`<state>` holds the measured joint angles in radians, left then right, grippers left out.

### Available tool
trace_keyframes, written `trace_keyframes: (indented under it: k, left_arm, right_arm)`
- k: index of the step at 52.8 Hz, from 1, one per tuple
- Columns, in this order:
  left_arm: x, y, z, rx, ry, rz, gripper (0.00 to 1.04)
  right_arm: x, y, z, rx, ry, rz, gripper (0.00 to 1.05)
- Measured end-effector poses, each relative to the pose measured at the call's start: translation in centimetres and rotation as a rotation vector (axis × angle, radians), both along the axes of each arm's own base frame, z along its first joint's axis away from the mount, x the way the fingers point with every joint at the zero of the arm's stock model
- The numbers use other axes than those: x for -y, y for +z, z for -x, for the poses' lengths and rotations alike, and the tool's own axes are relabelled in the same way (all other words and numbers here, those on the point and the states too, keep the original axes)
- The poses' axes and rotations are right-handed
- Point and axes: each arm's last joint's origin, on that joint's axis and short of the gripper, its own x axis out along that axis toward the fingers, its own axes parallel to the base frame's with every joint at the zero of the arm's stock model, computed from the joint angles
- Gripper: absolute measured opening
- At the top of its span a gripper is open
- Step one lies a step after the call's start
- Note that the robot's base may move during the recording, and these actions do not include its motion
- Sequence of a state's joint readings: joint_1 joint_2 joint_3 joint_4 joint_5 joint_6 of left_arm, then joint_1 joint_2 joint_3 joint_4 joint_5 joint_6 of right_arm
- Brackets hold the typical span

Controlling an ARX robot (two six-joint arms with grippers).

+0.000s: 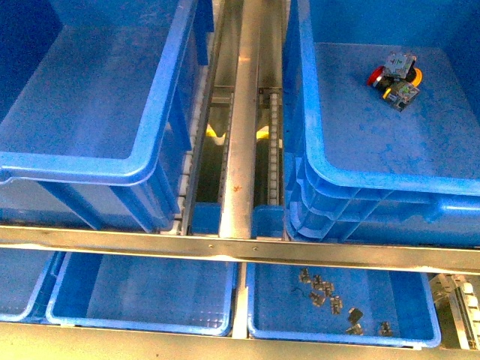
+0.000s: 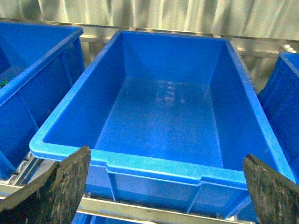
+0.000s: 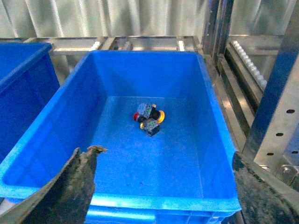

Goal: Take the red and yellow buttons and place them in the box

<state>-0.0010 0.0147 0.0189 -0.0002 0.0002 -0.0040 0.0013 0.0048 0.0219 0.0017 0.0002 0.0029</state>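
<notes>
Right hand (image 3: 161, 186) wide open over the box (image 3: 56, 126), buttons (image 3: 149, 119) inside.

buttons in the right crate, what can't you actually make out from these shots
- Exact count: the red and yellow buttons lie in a tight cluster, small in the front view and the right wrist view, bodies overlapping.
- The box: its far wall is cut off by the front view's top edge.
- Small metal parts in the lower tray: too small to identify.
- Left gripper and right gripper: only fingertips show, open and empty.
</notes>
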Motion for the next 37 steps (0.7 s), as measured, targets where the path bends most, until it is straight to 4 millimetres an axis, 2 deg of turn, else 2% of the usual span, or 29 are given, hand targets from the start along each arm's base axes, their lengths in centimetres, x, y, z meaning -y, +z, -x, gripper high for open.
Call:
trace_keyframes:
  k: [5,37]
  left_arm:
    - [0.00,0.00,0.00,0.000,0.000,0.000,0.97]
    - [0.00,0.00,0.00,0.000,0.000,0.000,0.97]
  right_arm:
    - [0.00,0.00,0.00,0.000,0.000,0.000,0.99]
    - [0.00,0.00,0.00,0.000,0.000,0.000,0.98]
